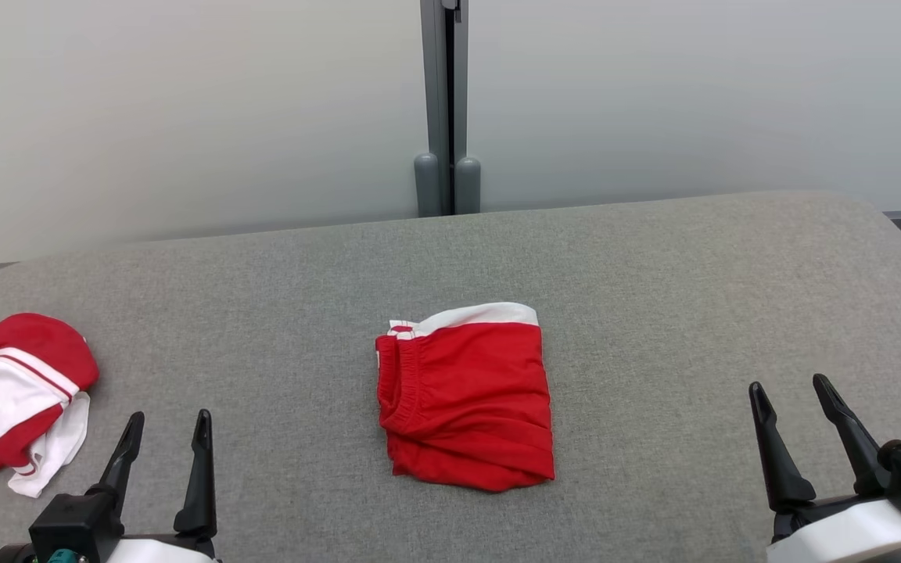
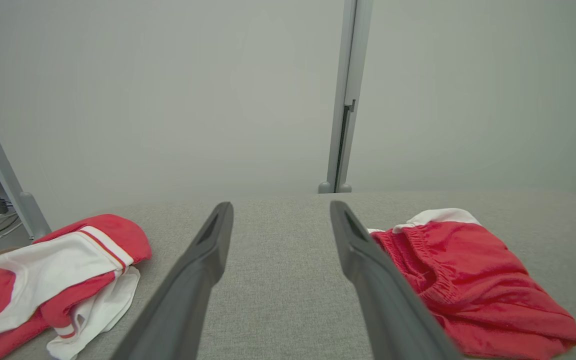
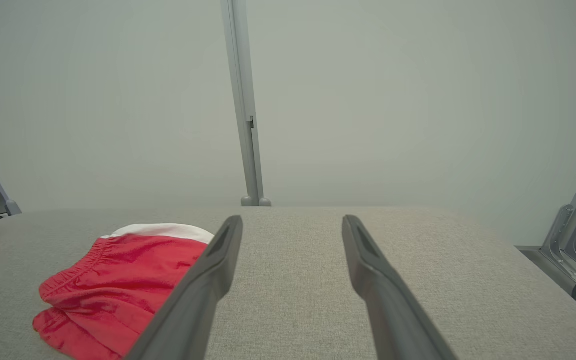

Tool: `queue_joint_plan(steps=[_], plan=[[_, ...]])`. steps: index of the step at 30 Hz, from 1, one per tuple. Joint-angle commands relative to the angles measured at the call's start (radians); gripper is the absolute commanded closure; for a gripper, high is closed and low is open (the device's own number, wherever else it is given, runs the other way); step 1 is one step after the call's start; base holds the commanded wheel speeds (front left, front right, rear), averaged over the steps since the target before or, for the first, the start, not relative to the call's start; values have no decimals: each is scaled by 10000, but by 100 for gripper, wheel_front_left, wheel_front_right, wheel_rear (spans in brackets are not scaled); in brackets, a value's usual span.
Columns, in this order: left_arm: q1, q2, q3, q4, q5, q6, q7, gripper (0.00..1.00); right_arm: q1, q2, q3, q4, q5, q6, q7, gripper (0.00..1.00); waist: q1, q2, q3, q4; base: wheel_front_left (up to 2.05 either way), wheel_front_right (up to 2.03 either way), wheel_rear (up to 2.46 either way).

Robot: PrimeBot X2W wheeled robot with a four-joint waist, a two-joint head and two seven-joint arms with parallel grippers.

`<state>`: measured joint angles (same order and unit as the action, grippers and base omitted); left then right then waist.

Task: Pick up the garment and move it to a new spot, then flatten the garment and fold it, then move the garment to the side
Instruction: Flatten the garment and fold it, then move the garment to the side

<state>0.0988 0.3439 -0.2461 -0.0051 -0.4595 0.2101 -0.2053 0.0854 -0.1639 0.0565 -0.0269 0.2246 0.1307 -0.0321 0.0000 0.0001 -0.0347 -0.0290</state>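
Two grippers, and both were spread wide with nothing between the fingers. The left gripper (image 1: pixel 170 415) sat low at the near left and the right gripper (image 1: pixel 788 385) low at the near right, each pointing away across the table (image 1: pixel 654 266). Neither touched any cloth. They were parked well apart, probably to keep the middle open for the head camera and to leave either arm free to go in.

Between them, at the table's centre, lay the shorts (image 1: pixel 466 399). They were red, folded into a compact packet, with the gathered waistband on the left edge and a white strip showing along the far edge. The layers sat fairly square, with a few soft creases near the front. By the look of it the fold was done and only the move to the side was left. The centre suited folding, since both arms reach it.

Out at the far left edge lay a crumpled red-and-white heap (image 1: pixel 12 391), well clear of the shorts and just beside the left gripper. Whether it marked the set-aside spot or was waiting for its own turn, I couldn't tell. Behind it all stood a plain pale wall (image 1: pixel 184 117).
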Motion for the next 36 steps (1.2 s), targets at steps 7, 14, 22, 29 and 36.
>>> queue_joint_plan(steps=[7,14,22,29,36], plan=[[220,111,-53,-214,113,225,191,0,172,-23,-93,-292,-30,0,264,0,0,-1,-274,-15,0,0,0],[97,52,-71,-274,92,378,286,0,115,-47,-131,-401,-37,0,324,0,0,-1,-281,48,0,0,0],[-111,28,-238,-344,153,388,376,0,112,-14,-190,-414,43,0,338,0,0,-1,-206,186,0,0,0],[-594,-74,-403,-572,280,398,343,0,86,-11,-423,-368,-45,-2,470,0,0,-1,150,885,0,0,0],[-1589,-461,-570,-604,338,204,-16,0,-409,25,-559,-71,-136,0,748,0,0,-1,1297,2354,0,0,0]])
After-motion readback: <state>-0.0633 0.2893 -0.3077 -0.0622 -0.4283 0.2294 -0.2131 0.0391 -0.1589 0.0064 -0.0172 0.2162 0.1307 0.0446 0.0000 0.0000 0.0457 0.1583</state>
